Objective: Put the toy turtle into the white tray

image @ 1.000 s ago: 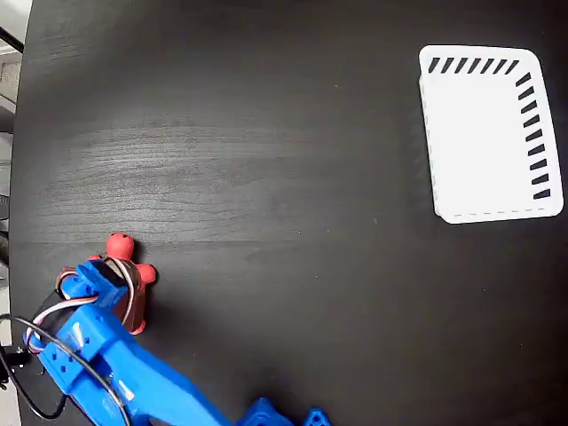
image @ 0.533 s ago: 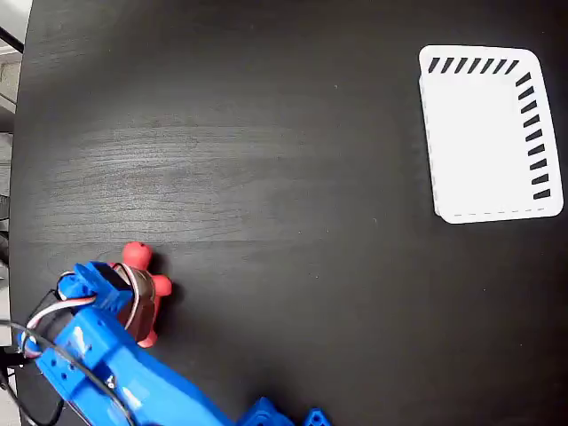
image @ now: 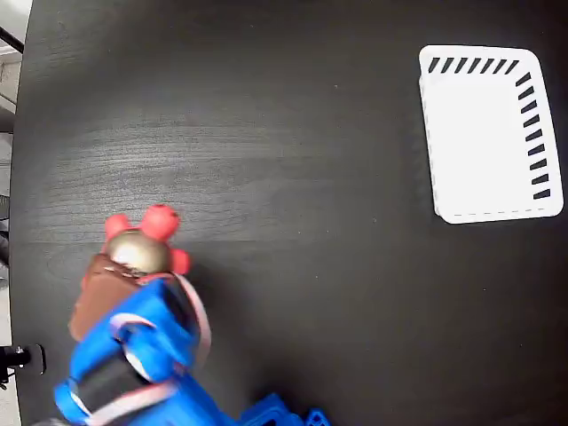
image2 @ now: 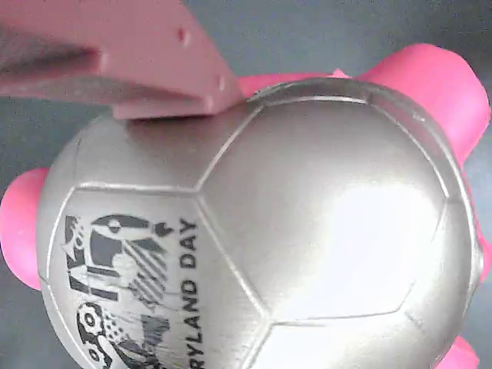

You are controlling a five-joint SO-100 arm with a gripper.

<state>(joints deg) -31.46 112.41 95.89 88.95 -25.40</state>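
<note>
The toy turtle (image: pixel 139 249), with a shiny gold-tan shell and red-pink head and legs, hangs at the lower left of the fixed view. It looks raised off the black table (image: pixel 284 177). My gripper (image: pixel 124 271) on the blue arm (image: pixel 133 373) is shut on it. In the wrist view the turtle's shell (image2: pixel 307 231) with its black sticker fills the frame, and one pink finger (image2: pixel 131 69) presses on its upper left; the other finger is hidden. The white tray (image: pixel 488 213), with dark slits along two sides, lies far off at the upper right with nothing in it.
The table's left edge (image: pixel 19 133) runs close beside the arm. The arm's blue base (image: pixel 284 415) sits at the bottom edge.
My gripper has risen toward the camera with the turtle in it, so both look larger. The turtle has shifted slightly up in the picture. The tray has not moved.
</note>
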